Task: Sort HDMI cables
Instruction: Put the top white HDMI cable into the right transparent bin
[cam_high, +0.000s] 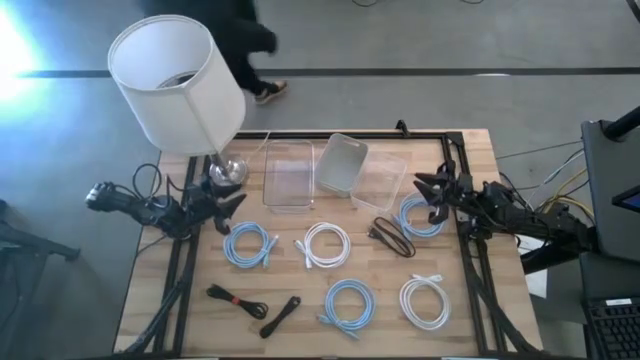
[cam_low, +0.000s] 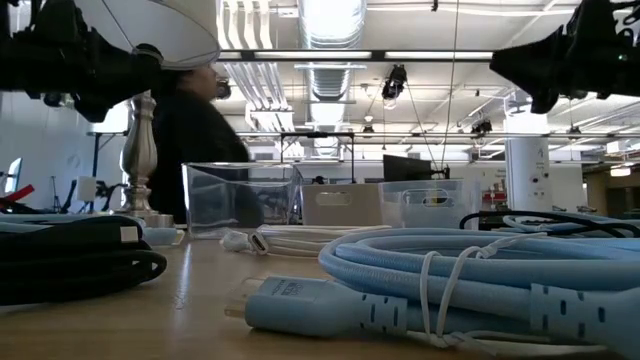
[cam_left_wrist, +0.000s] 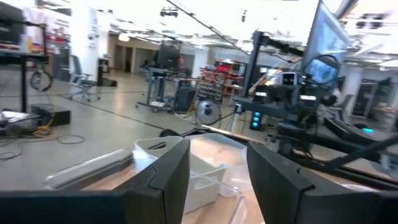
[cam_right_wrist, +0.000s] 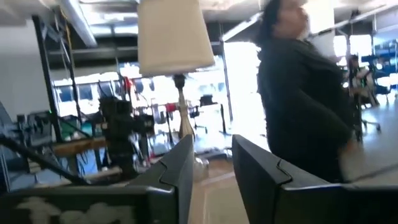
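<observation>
The cables lie spread on the wooden table (cam_high: 150, 300). There are three blue coils (cam_high: 248, 244), two white coils (cam_high: 325, 245) and three thin black bundles (cam_high: 237, 298). Two clear tubs (cam_high: 289, 175) and a solid grey-white one stand at the far side, all with nothing in them yet, so no sorting looks done.

The left claw (cam_high: 228, 203) hangs over the left edge, near the lamp (cam_high: 178, 80). The right claw (cam_high: 432, 190) hangs by the far-right blue coil. Both claws hold nothing, with a gap between their fingers.

The coils look light and bendy, and they are tied, so they should lift in one piece. Pinching one side of the ring seems best.

Only the top view shows all the cables. The right wrist view shows a person (cam_right_wrist: 305, 93) walking behind the table.
</observation>
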